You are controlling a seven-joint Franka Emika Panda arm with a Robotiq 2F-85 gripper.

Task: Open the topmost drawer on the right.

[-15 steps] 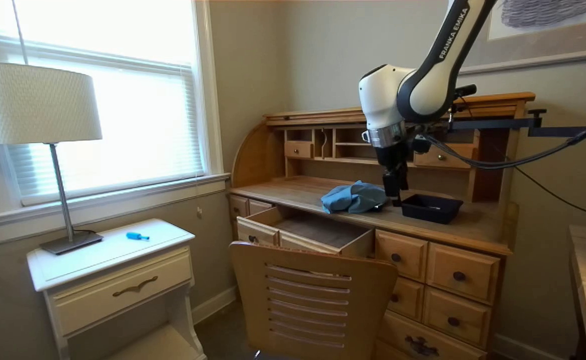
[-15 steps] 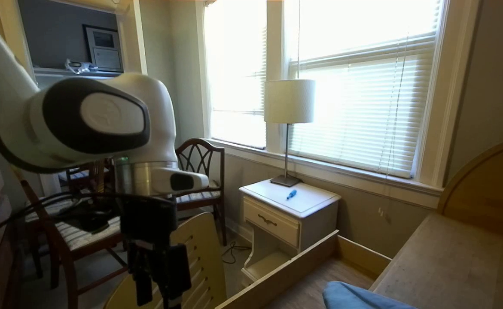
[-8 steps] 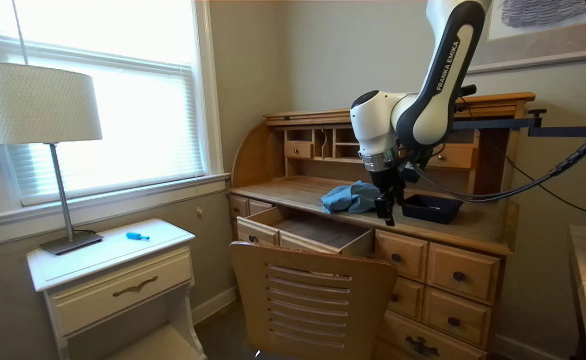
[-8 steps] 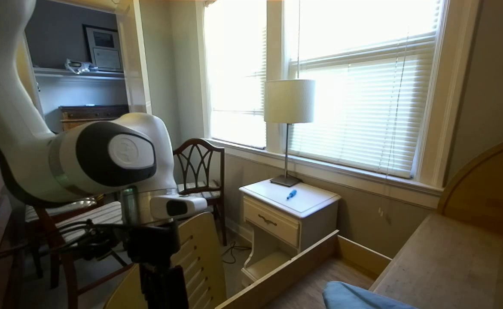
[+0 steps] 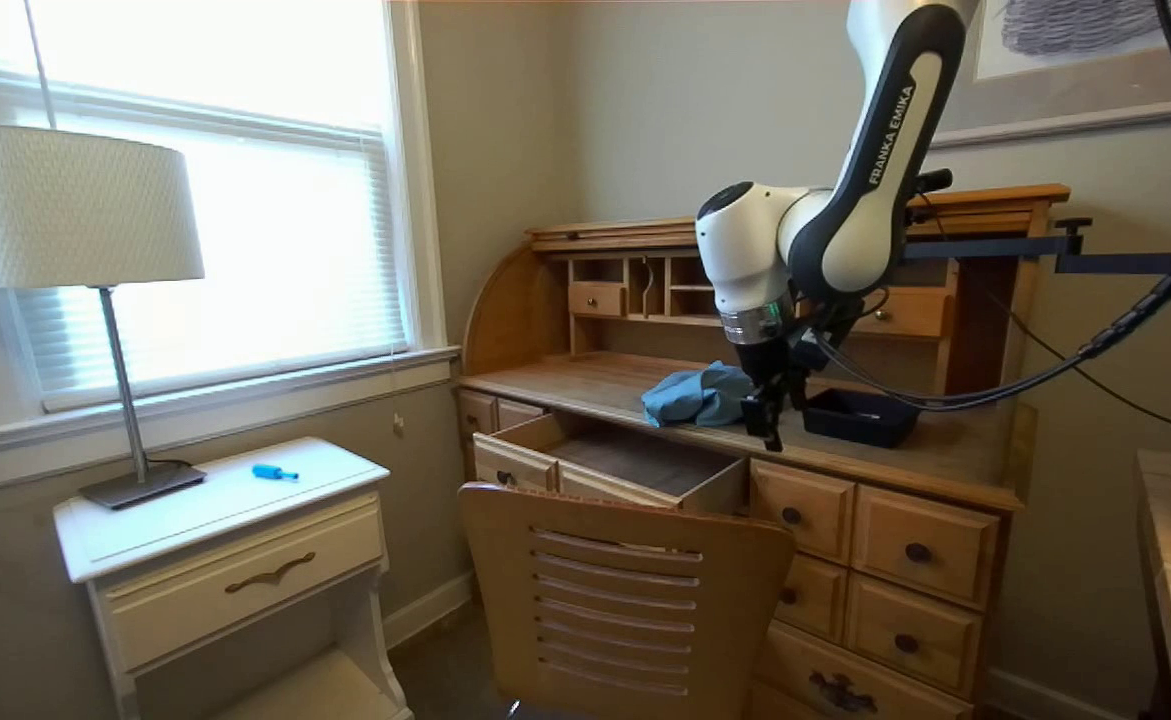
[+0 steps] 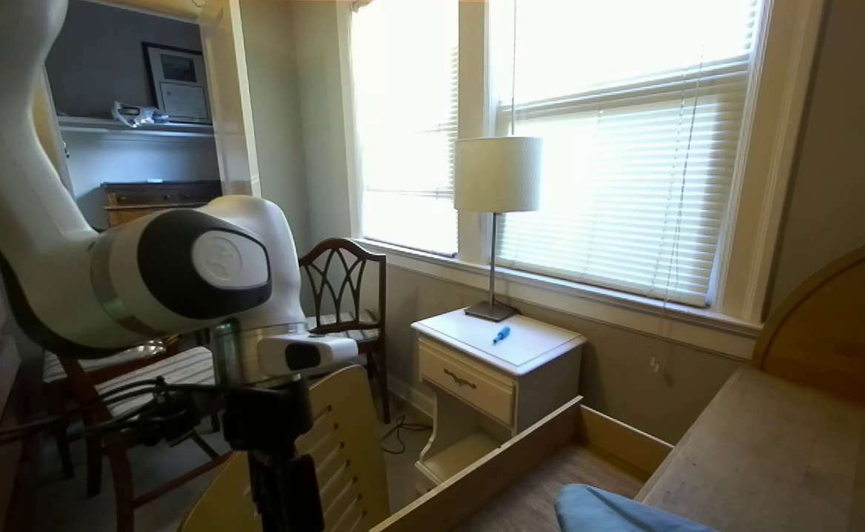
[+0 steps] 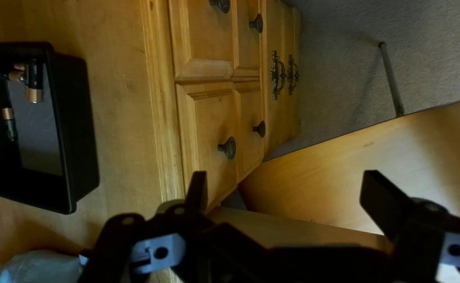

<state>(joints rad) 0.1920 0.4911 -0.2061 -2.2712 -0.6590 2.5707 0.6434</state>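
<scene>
Hovering by honey-pine rolltop desk (image 5: 945, 458), holding black two-fingered gripper (image 7: 286, 192) spread wide and empty, probably to straddle dark round metal knob (image 7: 228, 148) on closed honey-pine raised-panel topmost drawer (image 5: 823, 513) at desk's right.

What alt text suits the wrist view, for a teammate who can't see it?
Open, empty black two-finger gripper; beyond it, closed honey-pine raised-panel drawers with round dark metal knobs. Picture left: rectangular black tray of copper-tipped batteries on the pine desktop. Blue cloth, lower left.
</scene>
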